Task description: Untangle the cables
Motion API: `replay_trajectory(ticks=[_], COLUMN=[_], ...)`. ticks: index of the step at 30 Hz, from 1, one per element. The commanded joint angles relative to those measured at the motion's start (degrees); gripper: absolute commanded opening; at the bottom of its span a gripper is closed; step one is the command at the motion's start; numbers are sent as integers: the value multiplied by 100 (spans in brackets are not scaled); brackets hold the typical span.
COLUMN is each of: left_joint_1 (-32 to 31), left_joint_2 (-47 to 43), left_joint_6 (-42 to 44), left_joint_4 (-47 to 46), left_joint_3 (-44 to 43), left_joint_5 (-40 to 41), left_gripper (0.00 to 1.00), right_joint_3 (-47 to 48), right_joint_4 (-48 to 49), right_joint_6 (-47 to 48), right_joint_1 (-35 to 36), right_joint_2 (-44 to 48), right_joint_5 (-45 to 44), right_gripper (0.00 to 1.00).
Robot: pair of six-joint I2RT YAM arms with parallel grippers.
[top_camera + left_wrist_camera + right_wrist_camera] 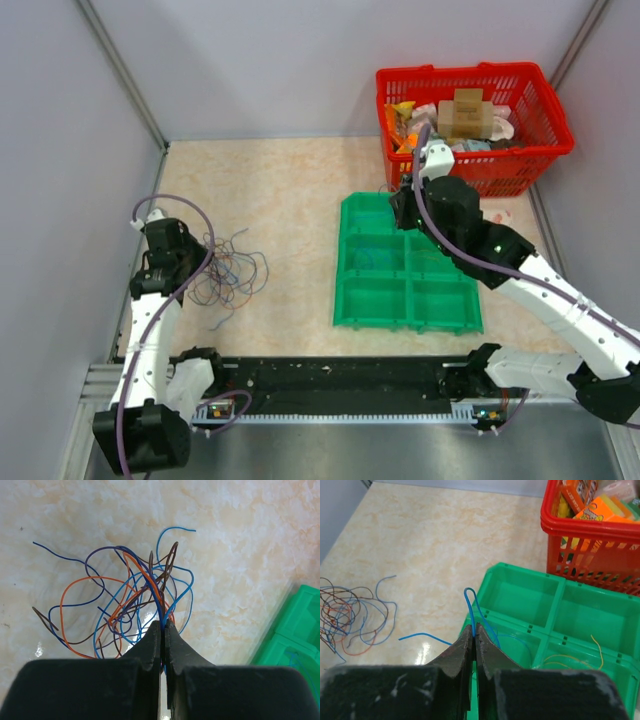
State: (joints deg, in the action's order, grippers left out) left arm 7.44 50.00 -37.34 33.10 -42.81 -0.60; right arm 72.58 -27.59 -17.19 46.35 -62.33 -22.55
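The cables [232, 272] lie as a loose tangle of blue, orange and dark thin wires on the table's left side. The tangle spreads out in front of the fingers in the left wrist view [127, 597]. My left gripper [164, 625] is shut on several strands at the tangle's near edge, blue ones among them. My right gripper [475, 629] is shut on a single blue cable [423, 634] over the left edge of the green tray [530, 595]. That cable loops above the fingertips, and one end trails left over the table. From above, the right gripper [402, 207] hangs over the tray's far left compartment.
The green compartment tray [375, 300] sits mid-table, with thin yellow-orange wires [592, 647] in one cell and a blue one in another. A red basket [545, 110] full of packets stands at the back right. Grey walls close in both sides.
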Motion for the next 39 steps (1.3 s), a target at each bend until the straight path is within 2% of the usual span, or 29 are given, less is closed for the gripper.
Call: replay_trajectory(ticks=[1,9,12,16,21,27,28,30,32,34,36,38,39], left_joint_1=[29,29,29,29,29,38,29,29,38,38,38,38,38], left_joint_2=[-96,-131,-140,-104,-122,-131,-113,-78,-43,-8,-8,-69,-113], left_joint_6=[69,78,78,52,60,95,130,209,350,455,508,509,491], left_joint_4=[-304,-243,-261,-304,-296,-322,-322,-331,-401,-436,-410,-436,-488], left_joint_3=[44,-43,-52,-61,-61,-70,-79,-114,-96,-96,-122,-114,-79], left_joint_5=[-159,-317,-458,-599,-625,-766,-810,-924,-1038,-1039,-1012,-1134,-1205], left_gripper=[0,0,0,0,0,0,0,0,1,11,21,23,20], right_joint_3=[-252,-1183,-1570,-1597,-1676,-1466,-1292,-922,-658,-456,-280,-279,-270], right_joint_4=[281,342,282,0,543,450,74,-568,-791,-783,-625,-73,277], right_joint_6=[-241,-267,-250,-250,-337,-409,-347,-189,57,180,234,295,260], right_joint_1=[-91,-100,-91,-91,-91,-82,-82,14,128,217,322,436,497], right_joint_2=[142,-51,-332,-1026,-1589,-2055,-2099,-2039,-1802,-1529,-1397,-1510,-1624], right_joint_5=[-83,49,-529,-1410,-138,-161,-319,-793,-892,-613,-104,668,1177], right_gripper=[0,0,0,0,0,0,9,39,55,62,63,63,63])
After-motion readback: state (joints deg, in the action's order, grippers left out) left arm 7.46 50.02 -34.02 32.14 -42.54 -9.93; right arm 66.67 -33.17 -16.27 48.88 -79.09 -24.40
